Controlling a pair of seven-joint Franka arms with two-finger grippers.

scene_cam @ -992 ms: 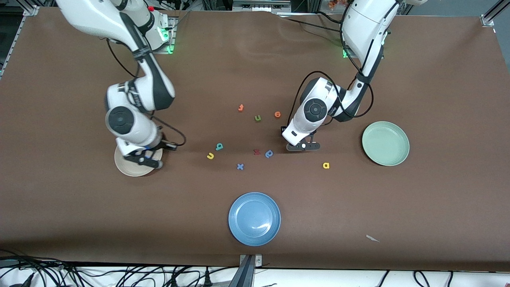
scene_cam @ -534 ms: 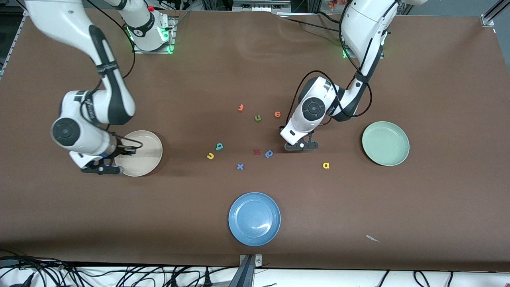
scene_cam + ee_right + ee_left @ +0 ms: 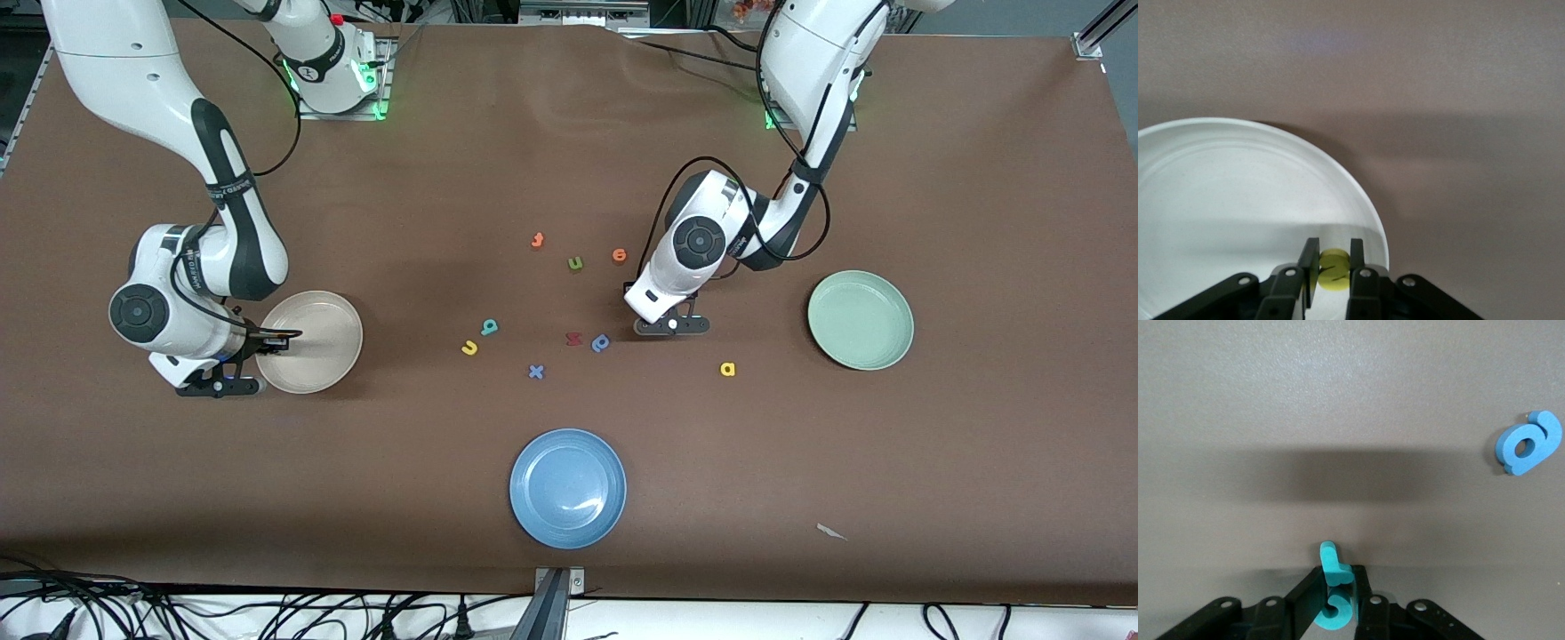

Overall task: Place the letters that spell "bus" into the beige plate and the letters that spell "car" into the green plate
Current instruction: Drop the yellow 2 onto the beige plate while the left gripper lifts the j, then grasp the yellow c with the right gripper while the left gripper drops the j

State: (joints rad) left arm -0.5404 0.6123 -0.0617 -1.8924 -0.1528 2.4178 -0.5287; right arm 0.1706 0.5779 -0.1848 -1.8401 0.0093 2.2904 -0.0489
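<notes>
My right gripper (image 3: pixel 218 387) (image 3: pixel 1333 261) is shut on a yellow "s" (image 3: pixel 1333 271). It hangs over the beige plate (image 3: pixel 320 333) (image 3: pixel 1238 193), just inside the rim toward the right arm's end of the table. Low at the table's middle, my left gripper (image 3: pixel 673 325) (image 3: pixel 1337 572) is shut on a teal foam letter (image 3: pixel 1333 565); I cannot tell which letter it is. A yellow "u" (image 3: pixel 469 348) and a teal "b" (image 3: pixel 489 327) lie together on the table. The yellow "a" (image 3: pixel 727 369) lies between my left gripper and the green plate (image 3: pixel 860 319).
A blue "a" (image 3: pixel 601 342) (image 3: pixel 1528 443) and a red letter (image 3: pixel 573 339) lie beside my left gripper. A blue "x" (image 3: pixel 535 372), an olive "u" (image 3: pixel 575 263) and two orange letters (image 3: pixel 537 240) (image 3: pixel 619 255) are scattered around. A blue plate (image 3: pixel 567 487) sits nearest the front camera.
My right arm has swung from over the beige plate's edge near the table's middle toward the right arm's end, stopping at its rim with the "s". My left gripper has closed on the teal letter.
</notes>
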